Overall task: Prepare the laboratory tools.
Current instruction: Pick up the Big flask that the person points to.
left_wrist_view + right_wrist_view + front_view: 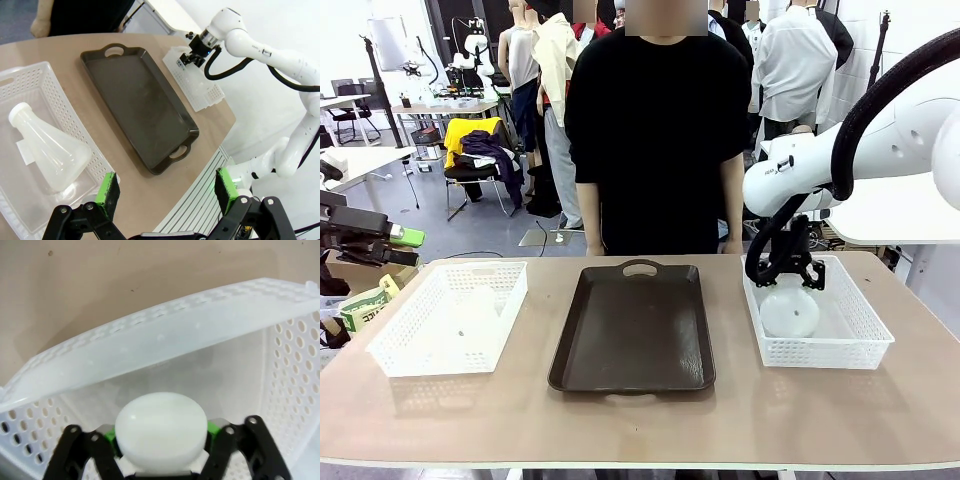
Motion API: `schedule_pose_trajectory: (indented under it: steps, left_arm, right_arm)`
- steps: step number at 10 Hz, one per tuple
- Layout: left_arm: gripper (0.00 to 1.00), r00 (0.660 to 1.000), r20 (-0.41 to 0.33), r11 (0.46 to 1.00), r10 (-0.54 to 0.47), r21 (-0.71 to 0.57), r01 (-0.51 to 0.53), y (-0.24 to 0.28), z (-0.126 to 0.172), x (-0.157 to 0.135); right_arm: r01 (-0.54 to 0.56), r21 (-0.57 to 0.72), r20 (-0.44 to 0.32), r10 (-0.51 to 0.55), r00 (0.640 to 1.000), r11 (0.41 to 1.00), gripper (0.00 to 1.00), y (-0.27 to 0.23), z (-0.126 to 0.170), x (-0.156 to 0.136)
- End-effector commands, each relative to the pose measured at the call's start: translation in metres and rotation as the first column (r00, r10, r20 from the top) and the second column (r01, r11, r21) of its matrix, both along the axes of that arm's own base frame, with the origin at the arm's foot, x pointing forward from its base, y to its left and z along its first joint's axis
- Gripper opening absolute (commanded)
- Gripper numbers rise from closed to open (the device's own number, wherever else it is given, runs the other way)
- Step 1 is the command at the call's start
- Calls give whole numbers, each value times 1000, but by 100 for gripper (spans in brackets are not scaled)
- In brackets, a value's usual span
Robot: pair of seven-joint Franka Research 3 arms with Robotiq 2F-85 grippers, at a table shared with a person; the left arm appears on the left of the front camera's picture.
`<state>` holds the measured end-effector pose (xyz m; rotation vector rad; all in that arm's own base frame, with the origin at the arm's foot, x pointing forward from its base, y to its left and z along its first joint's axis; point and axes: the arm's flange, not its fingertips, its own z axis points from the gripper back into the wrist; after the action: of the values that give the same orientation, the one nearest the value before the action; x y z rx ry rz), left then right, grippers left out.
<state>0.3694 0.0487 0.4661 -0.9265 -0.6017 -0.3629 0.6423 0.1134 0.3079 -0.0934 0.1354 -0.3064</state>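
Right wrist view, right claw [161,452] gripping flask [160,425] neck, base hidden

Robot lab w/ desks [365,160], chairs [350,115]

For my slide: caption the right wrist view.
Right gripper, jaws shut on a flask inside a white basket.
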Motion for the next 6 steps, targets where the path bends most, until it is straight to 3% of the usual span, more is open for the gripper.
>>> schedule_pose_trajectory:
  steps: [1, 6]
  left_arm:
    - [100, 1000, 29, 1000, -4, -18, 5, 0, -3, 1]
    - [100, 1000, 29, 1000, -4, -18, 5, 0, -3, 1]
  right_arm:
    - [-13, -38, -3, 13, 1000, 999, 0, -1, 5, 2]
    - [14, -32, 4, -14, 1000, 999, 0, -4, 7, 1]
